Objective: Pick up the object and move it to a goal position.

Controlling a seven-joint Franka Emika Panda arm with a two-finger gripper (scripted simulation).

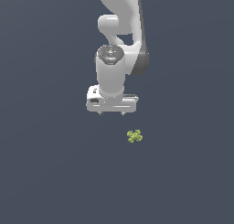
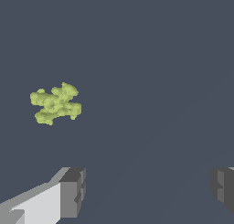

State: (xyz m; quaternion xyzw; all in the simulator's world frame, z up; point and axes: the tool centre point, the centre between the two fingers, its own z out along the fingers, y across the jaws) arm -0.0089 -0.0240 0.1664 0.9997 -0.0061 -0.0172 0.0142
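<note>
Object [image 1: 134, 136] apart from fingers [image 2: 72, 193]

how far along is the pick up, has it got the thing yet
Done: nothing visible yet. The yellow-green cluster lies apart from the hand, toward the exterior view's right. In hand: nothing; the wrist view shows the fingers spread wide and empty. Left: line up, grasp, lift, carry to the goal.

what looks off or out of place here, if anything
Nothing stands out as damaged or spilled. The yellow-green object lies alone on the plain dark surface, whole as far as the pictures show. The gripper is open and empty, and the object sits off to one side of its fingers, not between them.
</note>
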